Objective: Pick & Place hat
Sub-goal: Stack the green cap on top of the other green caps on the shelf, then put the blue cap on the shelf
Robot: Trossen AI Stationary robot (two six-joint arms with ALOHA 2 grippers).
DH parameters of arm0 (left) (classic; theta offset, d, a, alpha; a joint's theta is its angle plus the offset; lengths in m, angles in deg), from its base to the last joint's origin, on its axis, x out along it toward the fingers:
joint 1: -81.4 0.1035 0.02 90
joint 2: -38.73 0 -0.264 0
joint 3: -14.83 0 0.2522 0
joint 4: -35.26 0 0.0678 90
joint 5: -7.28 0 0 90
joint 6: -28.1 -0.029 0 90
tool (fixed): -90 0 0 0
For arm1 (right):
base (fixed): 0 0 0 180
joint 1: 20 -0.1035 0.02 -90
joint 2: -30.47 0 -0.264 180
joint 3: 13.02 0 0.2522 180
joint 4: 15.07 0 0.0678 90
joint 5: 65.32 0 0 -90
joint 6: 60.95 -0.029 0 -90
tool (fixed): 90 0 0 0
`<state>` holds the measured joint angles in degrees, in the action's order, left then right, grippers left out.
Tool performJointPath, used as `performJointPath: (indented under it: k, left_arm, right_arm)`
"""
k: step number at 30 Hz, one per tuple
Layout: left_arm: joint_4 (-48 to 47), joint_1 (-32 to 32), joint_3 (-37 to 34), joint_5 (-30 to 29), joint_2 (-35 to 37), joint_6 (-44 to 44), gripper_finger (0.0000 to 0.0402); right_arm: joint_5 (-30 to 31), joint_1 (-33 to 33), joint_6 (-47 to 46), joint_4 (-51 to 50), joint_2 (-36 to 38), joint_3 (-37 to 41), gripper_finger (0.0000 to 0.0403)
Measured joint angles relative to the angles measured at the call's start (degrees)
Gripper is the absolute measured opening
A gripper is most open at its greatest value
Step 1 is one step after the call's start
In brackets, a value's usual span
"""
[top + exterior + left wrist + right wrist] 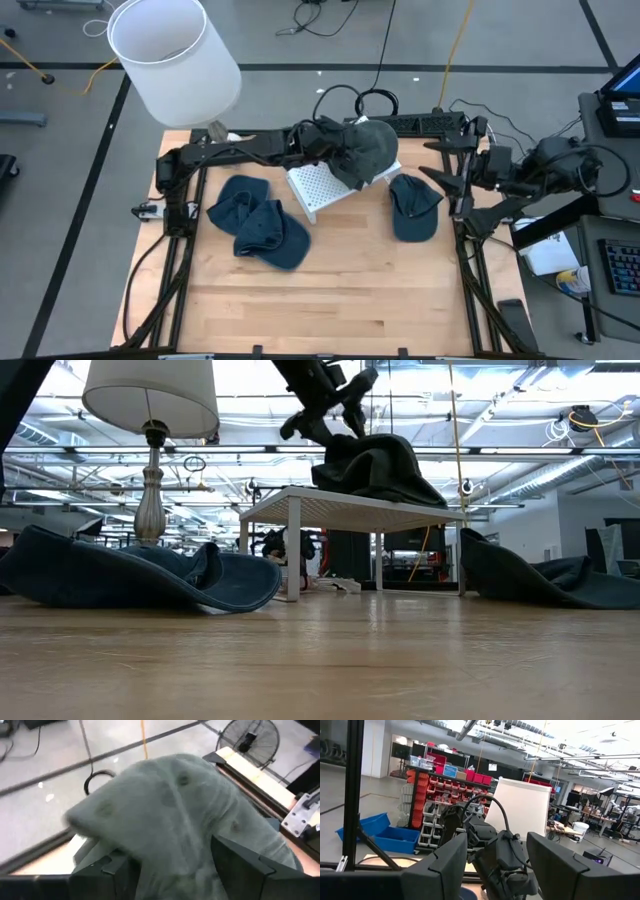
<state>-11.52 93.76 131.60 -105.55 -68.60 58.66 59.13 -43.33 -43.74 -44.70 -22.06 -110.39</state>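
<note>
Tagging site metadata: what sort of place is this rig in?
Likely an industrial lab or workshop: exposed ceiling ducts, racks of red parts bins, blue totes and cables across a concrete floor.

Dark hat point(378, 468) on white stand point(340, 510) (tool point(335, 405) above).

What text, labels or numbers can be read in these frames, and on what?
None can be read.
Dark green hat on the white stand: no logo or lettering shows.
Blue hats on the table: no print visible.
Lamp shade: plain white.
Red bins on shelving in the right wrist view: labels too small to read.
Screen at the high view's right edge: content too small to read.
</note>
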Motion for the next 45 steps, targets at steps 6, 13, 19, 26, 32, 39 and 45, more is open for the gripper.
performJointPath:
  k: [6, 13, 19, 26, 32, 39, 45]
  left_arm:
    - [-2.8, -0.2, 0.0, 0.3, 1.9, 5.7, 0.0241]
    - [-11.8, -1.7, -0.1, 0.7, 5.2, 10.1, 0.0241]
    - [-16.4, -4.2, 0.1, 2.5, 8.4, 10.1, 0.0241]
    - [-23.4, -8.3, 0.0, 8.1, 12.4, 8.7, 0.0241]
    - [-29.5, -12.8, 0.0, 10.9, 16.1, 10.1, 0.0241]
    - [-35.5, -19.1, 0.0, 11.9, 19.3, 13.6, 0.0241]
    - [-37.9, -24.6, -0.1, 12.0, 21.6, 16.7, 0.0241]
  right_arm:
    - [0.0, 0.0, 0.0, 1.1, 0.0, 0.0, 0.0199]
    - [0.0, 0.0, 0.0, 1.2, 0.0, 0.0, 0.0199]
    - [0.0, 0.0, -2.2, 1.0, -0.1, 0.0, 0.0199]
    - [1.9, 0.0, -12.2, -0.9, -0.4, 0.0, 0.0199]
    - [1.7, 0.0, -23.9, -9.2, -1.2, 0.0, 0.0199]
    - [11.1, 0.0, -38.3, -18.0, -5.3, 0.0, 0.02]
    - [17.2, 0.0, -45.9, -20.0, -11.4, 0.0, 0.0212]
